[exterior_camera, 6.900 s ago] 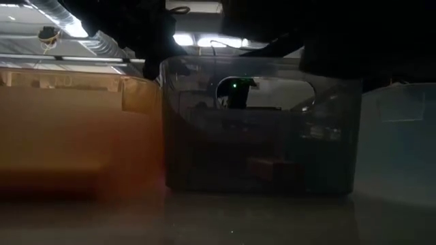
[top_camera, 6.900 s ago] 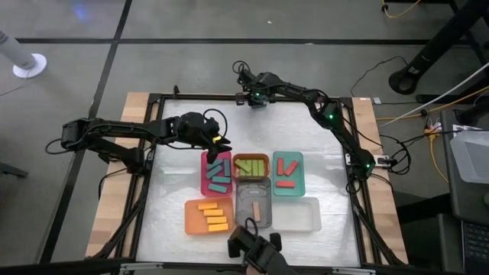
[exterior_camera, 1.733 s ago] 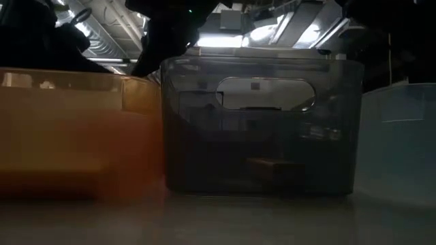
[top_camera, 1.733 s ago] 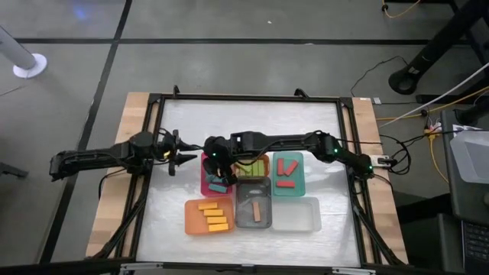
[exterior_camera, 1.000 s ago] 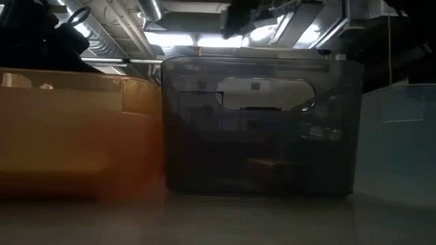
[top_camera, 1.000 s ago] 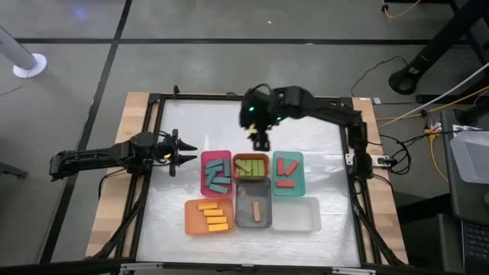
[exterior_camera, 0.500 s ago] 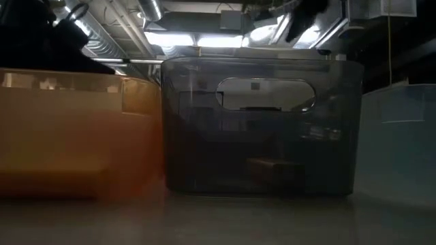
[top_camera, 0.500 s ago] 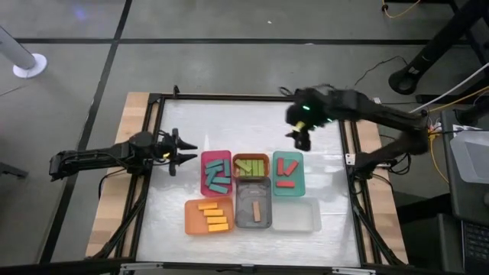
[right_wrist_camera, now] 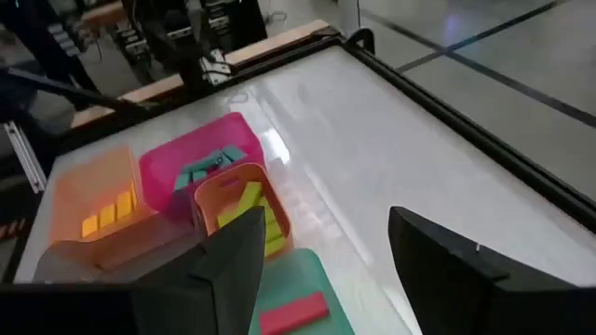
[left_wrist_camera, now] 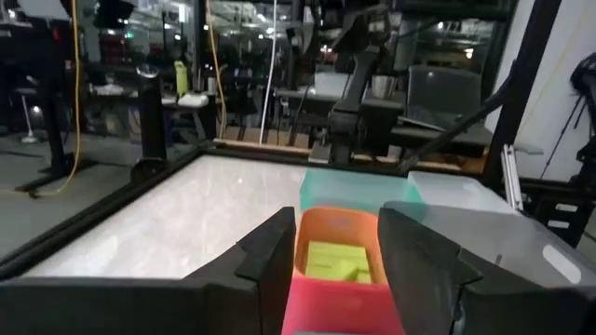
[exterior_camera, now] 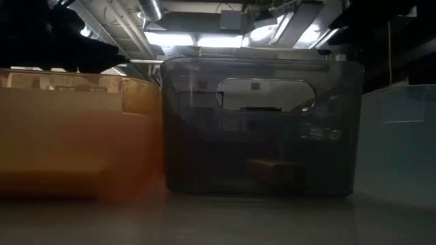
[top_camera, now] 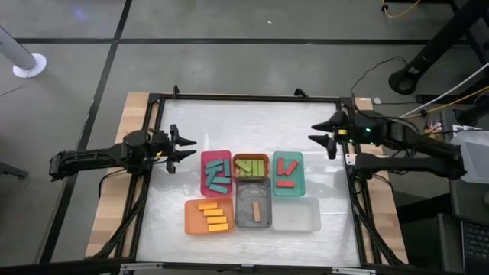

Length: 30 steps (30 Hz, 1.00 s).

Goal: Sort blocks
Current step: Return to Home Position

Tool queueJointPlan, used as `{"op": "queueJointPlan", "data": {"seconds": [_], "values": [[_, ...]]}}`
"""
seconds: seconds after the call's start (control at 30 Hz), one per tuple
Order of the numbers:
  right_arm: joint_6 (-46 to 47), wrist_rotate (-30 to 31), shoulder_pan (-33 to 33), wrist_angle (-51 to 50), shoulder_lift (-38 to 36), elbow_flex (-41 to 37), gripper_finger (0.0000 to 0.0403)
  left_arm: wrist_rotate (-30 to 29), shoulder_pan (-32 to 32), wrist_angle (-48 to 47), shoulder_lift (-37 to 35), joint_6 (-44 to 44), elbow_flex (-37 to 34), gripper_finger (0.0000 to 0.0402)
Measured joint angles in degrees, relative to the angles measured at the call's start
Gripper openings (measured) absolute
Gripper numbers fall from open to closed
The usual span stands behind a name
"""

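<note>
The blocks lie sorted in trays at mid-table. Teal blocks (top_camera: 217,173) fill a pink tray (top_camera: 204,183), lime green blocks (top_camera: 251,164) a small orange tray (top_camera: 251,156), and red blocks (top_camera: 286,174) a teal tray (top_camera: 298,188). Yellow-orange blocks (top_camera: 212,216) sit in an orange tray (top_camera: 191,218), and a brown block (top_camera: 257,210) in a grey tray (top_camera: 245,192). My left gripper (top_camera: 186,147) hovers open, left of the pink tray. My right gripper (top_camera: 313,134) hangs open above the table's right part, beyond the teal tray. Neither has anything between its fingers.
A clear tray (top_camera: 296,215) stands right of the grey tray. A black frame (top_camera: 244,97) runs round the white table top. Bare table lies along the far side and left of the trays. In the low view the grey tray (exterior_camera: 259,126) stands close in front.
My right gripper has swung from above the table's far middle toward its right edge, rising and rolling as it went, open throughout. My left gripper has drawn back leftward and tipped up. The blocks and trays have not moved.
</note>
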Motion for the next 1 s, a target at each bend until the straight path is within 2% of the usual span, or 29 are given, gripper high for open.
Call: {"op": "queueJointPlan", "data": {"seconds": [0.27,0.47,0.8,1.0], "values": [[1.47,1.69,0.00,-0.10,-11.55,-2.58,0.0225,0.18,0.00,-1.63,-4.75,1.56,0.04,0.0143],[1.30,2.17,0.00,-0.66,-17.55,-2.64,0.0225,0.17,0.00,-8.28,-10.79,0.26,0.07,0.0143],[5.42,8.48,0.00,-6.99,-23.59,-2.92,0.0225,0.58,0.00,-8.19,-10.58,1.27,0.04,0.0143],[4.13,9.70,0.00,-1.45,-26.60,-9.77,0.0225,0.57,0.00,-9.16,-10.56,1.27,0.04,0.0143]]}}
